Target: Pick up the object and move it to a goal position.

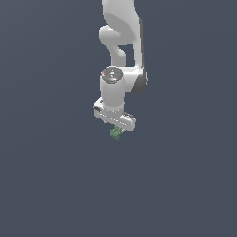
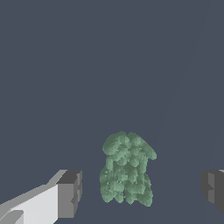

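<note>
Gripper (image 2: pixel 142 190) spread wide, both dark fingers (image 2: pixel 70 192) clear of the green lumpy object (image 2: pixel 127 170), nothing pinched. Object sits between the fingers, nearer one, gaps either side. Exterior view: object (image 1: pixel 115 134) just beneath the white gripper (image 1: pixel 114 121).

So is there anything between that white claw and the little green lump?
Nothing visible. In the wrist view the green object sits in the open gap between the two fingers, with bare space either side. The gripper is right above it.
</note>
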